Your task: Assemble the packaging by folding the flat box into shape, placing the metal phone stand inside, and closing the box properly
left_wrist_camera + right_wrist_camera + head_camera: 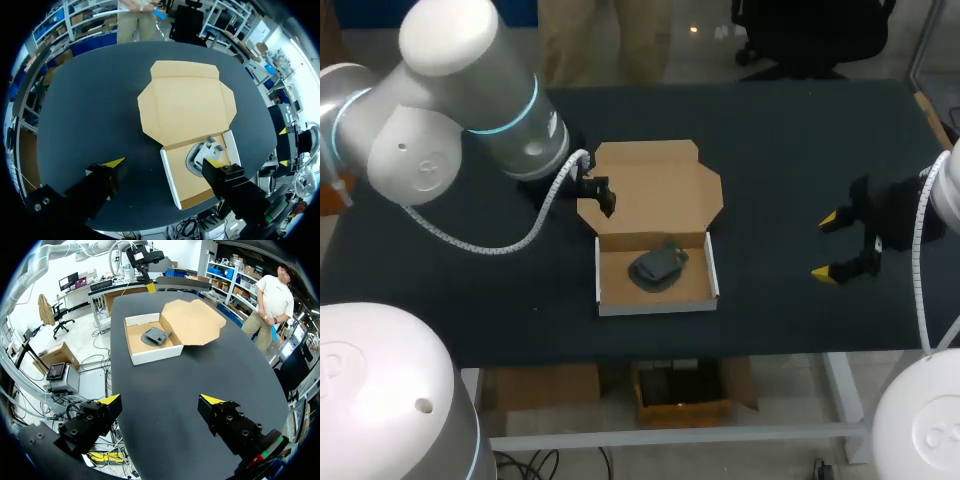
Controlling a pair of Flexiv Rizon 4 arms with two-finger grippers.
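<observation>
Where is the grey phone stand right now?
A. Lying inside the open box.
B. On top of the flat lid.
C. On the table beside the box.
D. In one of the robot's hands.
A: the phone stand lies on the floor of the box, within its white walls, while the lid lies open and flat on the table behind it.

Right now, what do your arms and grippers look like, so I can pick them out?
The left arm and right arm are silver-grey with white rounded caps; the left has a glowing cyan ring. White coiled cables run to the black left gripper and right gripper, whose fingers have yellow tips.
</observation>
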